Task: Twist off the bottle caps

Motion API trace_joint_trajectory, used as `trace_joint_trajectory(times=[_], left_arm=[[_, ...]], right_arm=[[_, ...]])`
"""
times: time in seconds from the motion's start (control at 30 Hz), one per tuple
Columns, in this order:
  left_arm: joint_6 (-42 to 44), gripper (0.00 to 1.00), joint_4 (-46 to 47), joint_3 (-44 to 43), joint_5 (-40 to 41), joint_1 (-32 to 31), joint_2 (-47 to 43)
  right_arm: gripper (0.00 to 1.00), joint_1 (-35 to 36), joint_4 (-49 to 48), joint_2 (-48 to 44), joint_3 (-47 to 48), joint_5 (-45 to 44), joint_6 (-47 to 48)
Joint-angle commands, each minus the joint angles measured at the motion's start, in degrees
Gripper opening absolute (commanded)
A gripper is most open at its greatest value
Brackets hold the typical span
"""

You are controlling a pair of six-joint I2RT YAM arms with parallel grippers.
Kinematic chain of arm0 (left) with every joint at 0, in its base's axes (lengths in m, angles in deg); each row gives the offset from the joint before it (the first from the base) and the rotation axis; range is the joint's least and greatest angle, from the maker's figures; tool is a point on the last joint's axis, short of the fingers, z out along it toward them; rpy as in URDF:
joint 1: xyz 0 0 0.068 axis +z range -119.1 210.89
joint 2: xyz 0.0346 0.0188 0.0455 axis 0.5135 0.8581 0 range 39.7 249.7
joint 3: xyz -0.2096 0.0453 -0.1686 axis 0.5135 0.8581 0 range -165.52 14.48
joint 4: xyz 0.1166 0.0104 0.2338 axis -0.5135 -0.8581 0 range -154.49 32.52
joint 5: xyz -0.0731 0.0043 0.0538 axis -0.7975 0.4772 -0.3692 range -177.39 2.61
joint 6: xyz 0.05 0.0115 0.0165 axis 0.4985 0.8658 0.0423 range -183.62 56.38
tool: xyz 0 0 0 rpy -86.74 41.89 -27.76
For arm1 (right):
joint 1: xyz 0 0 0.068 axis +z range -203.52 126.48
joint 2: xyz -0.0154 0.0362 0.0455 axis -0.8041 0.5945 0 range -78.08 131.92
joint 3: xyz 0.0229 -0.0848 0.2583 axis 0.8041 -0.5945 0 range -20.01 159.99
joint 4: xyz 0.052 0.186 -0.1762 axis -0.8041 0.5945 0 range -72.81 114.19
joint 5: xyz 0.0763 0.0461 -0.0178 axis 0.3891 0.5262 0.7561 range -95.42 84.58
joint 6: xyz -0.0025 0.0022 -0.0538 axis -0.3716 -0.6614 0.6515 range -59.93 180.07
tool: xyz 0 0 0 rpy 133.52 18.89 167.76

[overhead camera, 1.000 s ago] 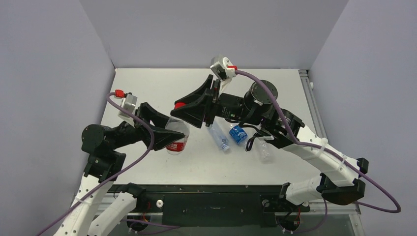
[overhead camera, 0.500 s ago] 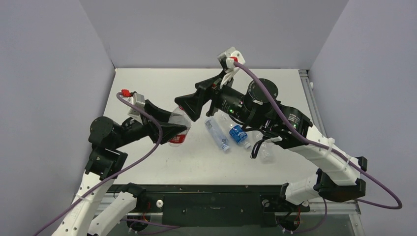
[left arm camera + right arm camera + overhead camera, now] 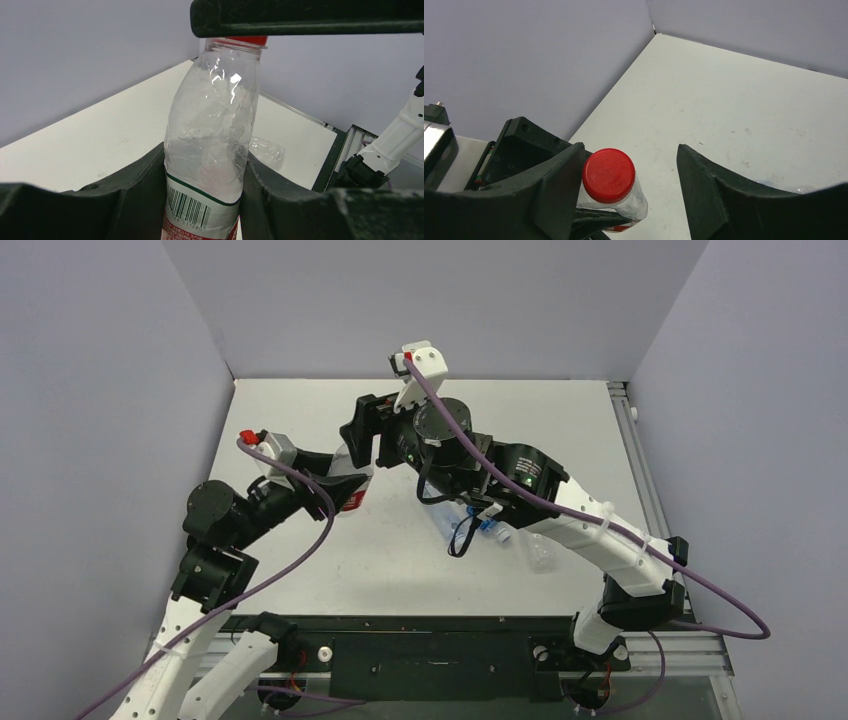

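As seen from the fixed overhead camera, the left gripper point(image 3: 338, 483) reaches in from the left and is clamped around a red-label bottle point(image 3: 352, 502). The bottle is held above the white table point(image 3: 290, 410), left of centre. The right gripper point(image 3: 360, 435) hangs directly over the bottle top and hides the cap in this view. 3 more clear bottles lie on their sides under the right arm: a pale-blue-label bottle point(image 3: 447, 523), a blue-label bottle point(image 3: 487, 530) and an unlabelled bottle point(image 3: 540, 555). Their caps cannot be made out.

Left wrist: both fingers point(image 3: 135, 185) press the bottle point(image 3: 210, 125) at the upper edge of its label, barcode toward the camera. The bottle is near upright, leaning slightly right. The red cap point(image 3: 241, 40) sits on the neck. 1 black finger of the right gripper point(image 3: 305, 17) crosses the frame just above it and covers the cap's top. A crumpled clear bottle point(image 3: 267, 150) lies on the table behind.

Right wrist: the red cap point(image 3: 608, 175) is seen from above, seated on the bottle neck. The right gripper point(image 3: 630, 152) has its jaws wide apart with the cap between them. The cap is just beside the finger at image left, contact not determinable, with a clear gap to the other finger. The left gripper point(image 3: 519, 145) shows below the cap.
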Motion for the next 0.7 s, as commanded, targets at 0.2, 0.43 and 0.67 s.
trace_joint_trajectory(times=[0.2,0.43,0.67], left_arm=[[0.2,0.18,2.3,0.6,2.3,-0.2,-0.7],[-1.7,0.21,2.4,0.1,1.7,-0.2,0.0],[-11.6,0.28,6.9,-0.9,-15.3,-0.2,0.6]], right_arm=[[0.28,-1.1,-6.3,-1.9,-2.3,3.4,-4.2],[0.0,-2.8,-9.7,-3.8,-5.9,11.5,-4.0],[0.0,-5.7,-13.3,-9.3,-9.0,36.2,3.4]])
